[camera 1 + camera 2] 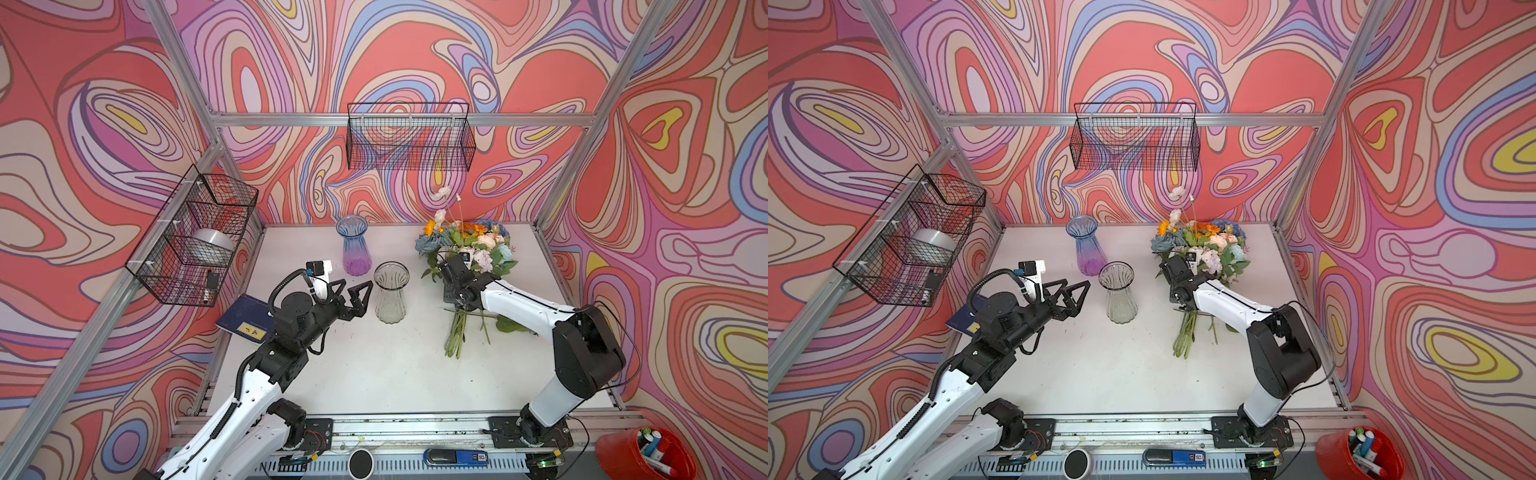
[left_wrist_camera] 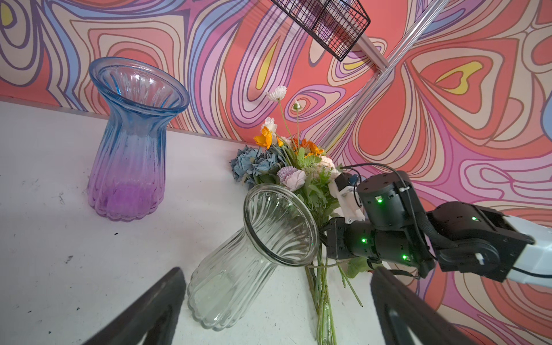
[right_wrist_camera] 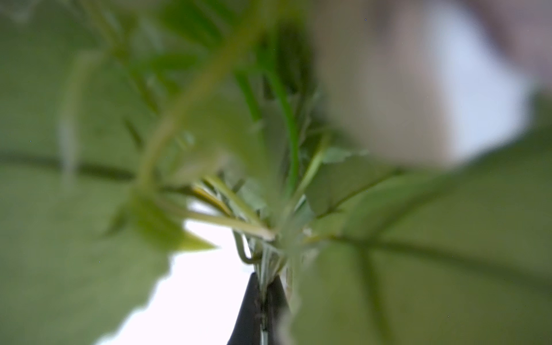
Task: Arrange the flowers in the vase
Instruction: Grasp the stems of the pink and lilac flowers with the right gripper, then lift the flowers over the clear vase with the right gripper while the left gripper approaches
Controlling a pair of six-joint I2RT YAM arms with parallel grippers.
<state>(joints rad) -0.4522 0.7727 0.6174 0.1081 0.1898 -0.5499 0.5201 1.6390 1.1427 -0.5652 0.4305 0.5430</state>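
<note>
Your left gripper (image 1: 356, 291) hangs wide open and empty at 9 o'clock of the clear vase (image 1: 390, 295), near it but not touching. A book (image 1: 245, 320) and the left basket (image 1: 195, 237) sit at 9 o'clock behind that arm, so keep the elbow from swinging back.

The blue vase (image 1: 353, 249) stands at 11 o'clock of the clear one, close to the back edge. Both are upright and empty. Treat them as fragile, slick ribbed glass that will probably tip at a nudge. If you steady one, close on the narrow waist, not the flared rim.

The flowers (image 1: 465, 245) are at 3 o'clock of the clear vase, with heads toward 12 and stems (image 1: 457, 336) trailing toward 6. Your right gripper (image 3: 262, 298) is pinched tight on thin stems just under the leaves. I cannot tell whether it has every stem.

Expect a light, top-heavy bunch. The stems are thin and springy, likely to splay or slip singly. Their loose ends must funnel through one mouth, so bring them in upright.

The table (image 1: 374, 365) is open toward 6 o'clock, the best room for turning the bunch. At 12 the bunch's tall poppies already reach close to the wall, with the back basket (image 1: 409, 137) overhead. The table's edge lies close at 3.
</note>
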